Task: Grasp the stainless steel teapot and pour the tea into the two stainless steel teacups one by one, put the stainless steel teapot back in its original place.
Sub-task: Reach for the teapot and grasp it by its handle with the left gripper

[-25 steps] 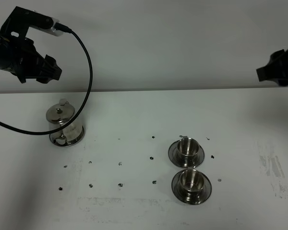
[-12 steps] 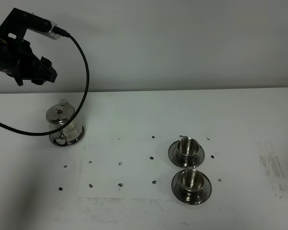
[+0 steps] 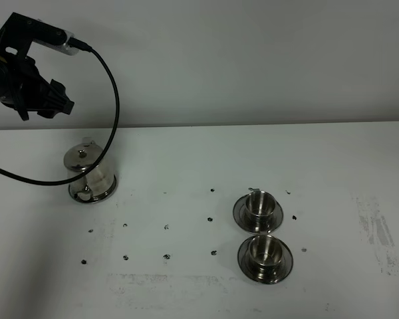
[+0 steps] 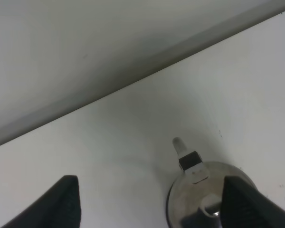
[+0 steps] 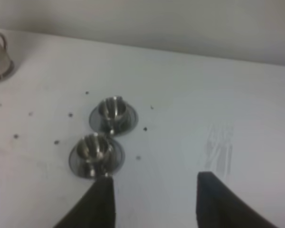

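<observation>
My left gripper point(image 3: 58, 105) hung with its jaws spread wide and nothing between them, above and to the left of the stainless steel teapot point(image 3: 88, 174). The pot stood upright, lid on, at the left side of the white table point(image 3: 186, 159) and had not yet been touched. From my left wrist it showed off-centre between the fingers point(image 4: 66, 202), nearer one than the other. My right gripper point(image 5: 154, 190), out of the high camera's sight, had its jaws apart and empty, raised well clear of the two stainless steel teacups point(image 3: 258, 206). Each cup sat on its saucer point(image 3: 238, 214), one just in front of the other, well apart from the pot. By my reading the task stood at its first step — the reach for the teapot. The next move called for bringing the left gripper down and centring it on the loop handle point(image 3: 85, 194), which looked to face the table's back, then closing firmly enough to lift and tip the pot without a slip.
</observation>
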`<state>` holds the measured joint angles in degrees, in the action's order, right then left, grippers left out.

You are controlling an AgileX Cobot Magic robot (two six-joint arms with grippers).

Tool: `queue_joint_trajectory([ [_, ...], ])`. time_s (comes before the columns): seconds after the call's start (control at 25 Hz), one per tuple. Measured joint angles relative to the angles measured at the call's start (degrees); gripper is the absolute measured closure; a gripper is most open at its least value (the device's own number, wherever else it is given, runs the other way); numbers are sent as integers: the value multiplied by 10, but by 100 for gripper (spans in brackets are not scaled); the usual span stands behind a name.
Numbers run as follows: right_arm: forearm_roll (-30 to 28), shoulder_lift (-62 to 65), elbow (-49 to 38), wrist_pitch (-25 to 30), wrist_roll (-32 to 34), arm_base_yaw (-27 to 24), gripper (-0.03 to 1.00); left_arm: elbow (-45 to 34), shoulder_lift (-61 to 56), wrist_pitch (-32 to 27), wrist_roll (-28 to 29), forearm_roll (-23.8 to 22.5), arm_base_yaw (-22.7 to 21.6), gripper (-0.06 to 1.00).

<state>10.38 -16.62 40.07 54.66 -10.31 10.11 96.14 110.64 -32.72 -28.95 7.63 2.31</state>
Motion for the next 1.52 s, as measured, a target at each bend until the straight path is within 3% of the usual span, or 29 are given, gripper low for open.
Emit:
queue_joint_trajectory([
  [0.52, -19, 125, -100, 89, 19, 0, 60, 0, 0, 0, -1, -15, -1, 32],
  [0.92, -29, 163, -101, 92, 30, -1, 61, 0, 0, 1, -1, -15, -1, 32],
  [1.28, -24, 170, -101, 92, 31, -97, 61, 0, 0, 2, -1, -15, -1, 32],
  [1.52, -23, 170, -101, 92, 30, -108, 61, 0, 0, 8, -1, -15, -1, 32],
])
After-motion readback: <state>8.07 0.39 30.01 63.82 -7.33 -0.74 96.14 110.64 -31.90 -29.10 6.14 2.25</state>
